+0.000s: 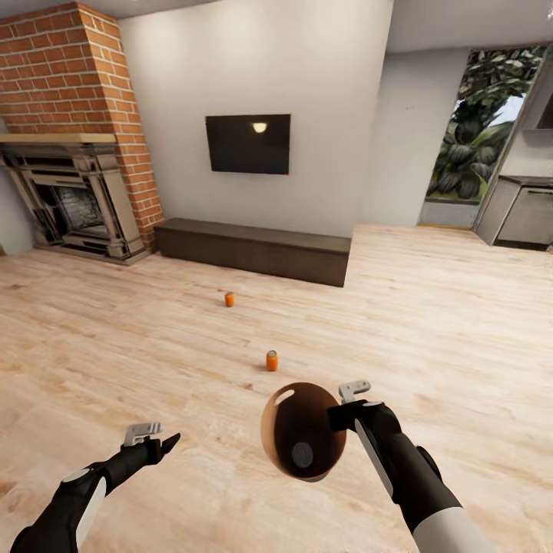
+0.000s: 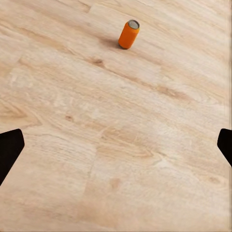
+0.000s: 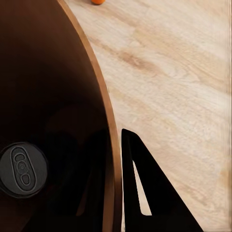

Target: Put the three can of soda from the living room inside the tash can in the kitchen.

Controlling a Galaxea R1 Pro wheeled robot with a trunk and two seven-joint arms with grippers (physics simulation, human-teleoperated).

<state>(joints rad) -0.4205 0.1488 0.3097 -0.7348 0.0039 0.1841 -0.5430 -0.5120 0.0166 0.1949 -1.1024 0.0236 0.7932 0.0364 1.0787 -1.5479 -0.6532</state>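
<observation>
Far left: red brick fireplace point(image 1: 73, 165) with its grey surround, hard against the living-room wall. Down in the lower left, left gripper point(image 1: 153, 439) hovering low over the light wood floor point(image 1: 430, 322), fingers spread wide and holding nothing; in the left wrist view, dark fingertips point(image 2: 9, 147) at either side of bare planks.

Straight ahead of that gripper, nearer soda can point(image 1: 272, 360) point(image 2: 128, 34), upright on the floor, grey top up, long axis vertical. Ahead and toward the right from the left gripper, about as close to the bin-carrying right arm; left arm the free one, so probably the one to reach. Upright can, so likely a side-on approach with the fingers either side of the body.

Farther soda can point(image 1: 229, 299) beyond it, also upright, well apart, short of the long low dark-brown cabinet point(image 1: 253, 250) under the black wall television point(image 1: 248, 144).

Centre right: trash can point(image 1: 302, 432) tipped mouth toward the camera, brown inside showing, third can's grey top point(image 3: 21, 169) already lying in the bottom. Right gripper point(image 1: 355, 407) pinching the bin's rim point(image 3: 109, 145), one finger inside, one outside.

Far right: doorway, foliage through a window, grey cabinet.
</observation>
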